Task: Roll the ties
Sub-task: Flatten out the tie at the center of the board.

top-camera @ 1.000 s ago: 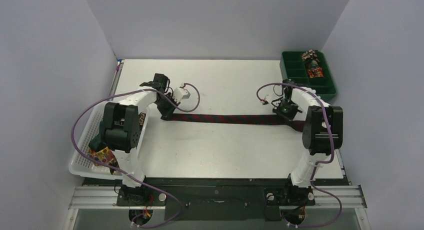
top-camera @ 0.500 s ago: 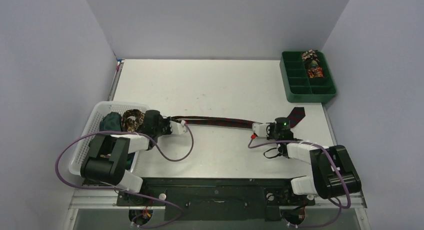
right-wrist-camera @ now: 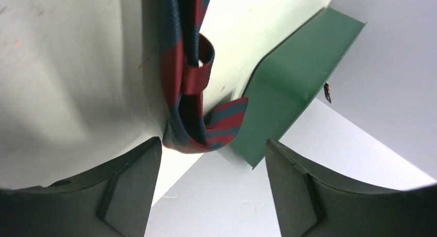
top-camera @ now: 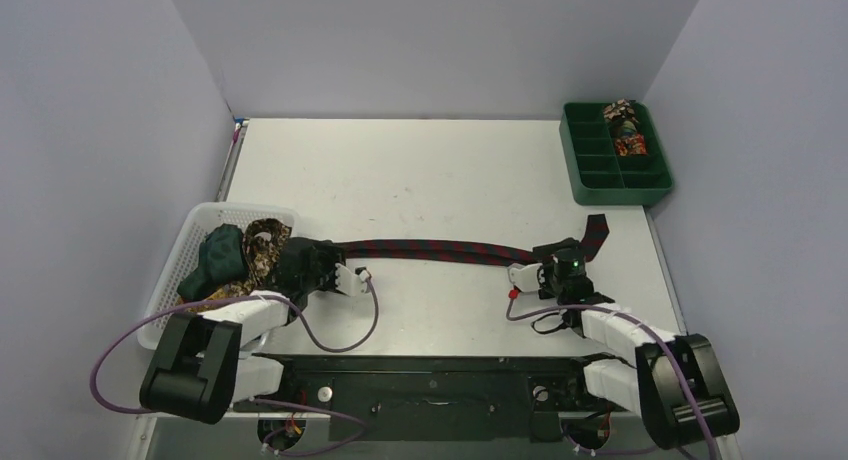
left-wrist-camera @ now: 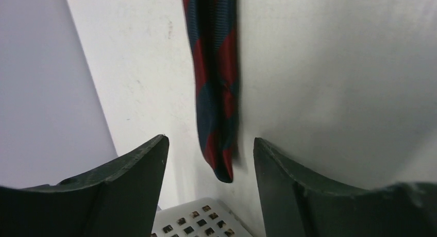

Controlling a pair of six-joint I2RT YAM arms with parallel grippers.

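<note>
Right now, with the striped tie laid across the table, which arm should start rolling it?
Probably the right: the narrow tip of the striped tie lies straight between the fingers of the open left gripper. At the open right gripper, its other end is folded and bunched.

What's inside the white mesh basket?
A crumpled dark green fabric tie and a brown-gold floral fabric tie, piled in the white mesh plastic basket. Anything under them is covered; the left arm hides the near end.
</note>
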